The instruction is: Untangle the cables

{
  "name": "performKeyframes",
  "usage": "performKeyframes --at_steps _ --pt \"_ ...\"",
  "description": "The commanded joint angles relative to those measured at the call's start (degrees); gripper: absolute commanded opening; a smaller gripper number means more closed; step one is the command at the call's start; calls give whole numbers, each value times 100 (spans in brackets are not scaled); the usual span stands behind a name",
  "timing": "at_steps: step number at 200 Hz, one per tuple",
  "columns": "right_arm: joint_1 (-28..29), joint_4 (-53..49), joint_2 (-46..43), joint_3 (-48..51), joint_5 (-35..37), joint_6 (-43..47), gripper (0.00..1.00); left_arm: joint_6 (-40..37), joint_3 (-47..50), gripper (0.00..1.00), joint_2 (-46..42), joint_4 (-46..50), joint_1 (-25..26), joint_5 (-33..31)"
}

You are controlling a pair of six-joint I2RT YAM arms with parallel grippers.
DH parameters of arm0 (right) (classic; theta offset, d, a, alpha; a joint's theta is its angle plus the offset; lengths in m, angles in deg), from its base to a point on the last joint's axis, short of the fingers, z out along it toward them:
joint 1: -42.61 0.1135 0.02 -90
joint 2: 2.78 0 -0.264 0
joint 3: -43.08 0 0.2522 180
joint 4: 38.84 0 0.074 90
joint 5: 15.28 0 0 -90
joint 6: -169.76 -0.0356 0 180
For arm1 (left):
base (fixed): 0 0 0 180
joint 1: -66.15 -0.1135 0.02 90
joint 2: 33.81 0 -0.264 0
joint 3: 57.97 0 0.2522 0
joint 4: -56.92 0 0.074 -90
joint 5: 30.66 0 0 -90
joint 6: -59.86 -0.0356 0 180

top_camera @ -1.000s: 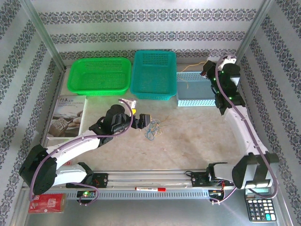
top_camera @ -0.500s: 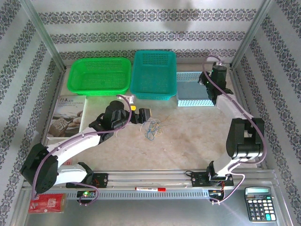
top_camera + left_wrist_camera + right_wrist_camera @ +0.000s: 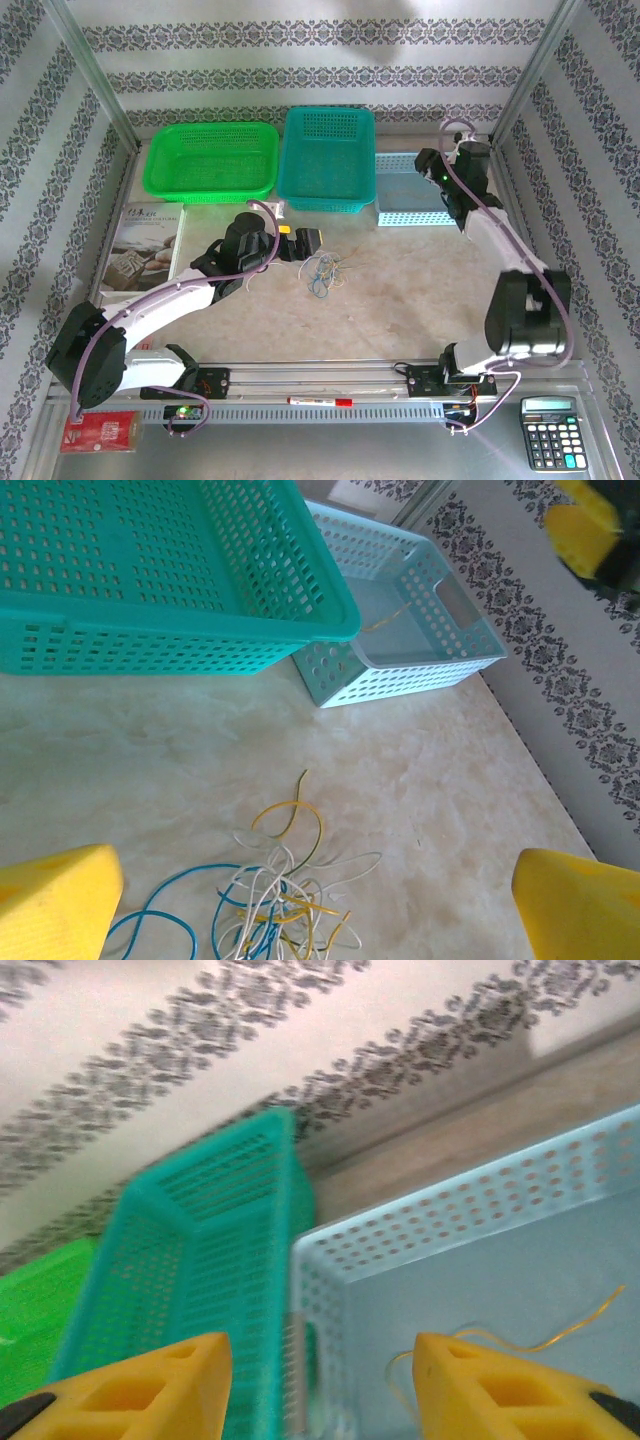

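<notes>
From above, the cables (image 3: 322, 272) lie in 1 loose tangle on the table (image 3: 400, 310), in front of the teal basket (image 3: 328, 158). The left gripper (image 3: 305, 243) sits just beside them on their left, and the right gripper (image 3: 432, 165) hangs over the light blue basket (image 3: 410, 190). At the left wrist, the left gripper (image 3: 315, 870) is spread wide with nothing in it, its 2 yellow fingers (image 3: 55, 900) on either side of the cables (image 3: 280, 900), a mix of white, blue and yellow strands. At the right wrist, the right gripper (image 3: 320, 1360) is parted and empty above the light blue basket (image 3: 400, 1260), where 1 yellow wire (image 3: 540, 1340) lies on the floor.
</notes>
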State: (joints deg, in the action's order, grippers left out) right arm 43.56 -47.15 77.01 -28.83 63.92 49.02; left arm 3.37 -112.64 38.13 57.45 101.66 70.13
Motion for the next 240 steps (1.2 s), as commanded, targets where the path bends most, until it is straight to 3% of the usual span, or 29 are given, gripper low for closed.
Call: performKeyframes --at_steps 1,46,103,165,211,240 --pt "415 -39 -622 661 -193 -334 51 136 -55 100 -48 218 -61 -148" --pt "1632 57 -1373 1978 412 -703 50 -98 -585 100 501 1008 -61 86" --pt "2512 640 -807 2545 716 -1102 43 -128 -1119 100 1639 1341 0 100" --pt "3119 1334 214 2746 566 -1328 30 -195 -680 100 1769 1524 27 -265" --pt "4094 1459 306 2980 782 -1733 28 -340 -455 100 1598 1659 27 -497" --pt "4344 1403 -45 3002 779 -1790 28 -455 -397 100 1515 1734 26 -587"
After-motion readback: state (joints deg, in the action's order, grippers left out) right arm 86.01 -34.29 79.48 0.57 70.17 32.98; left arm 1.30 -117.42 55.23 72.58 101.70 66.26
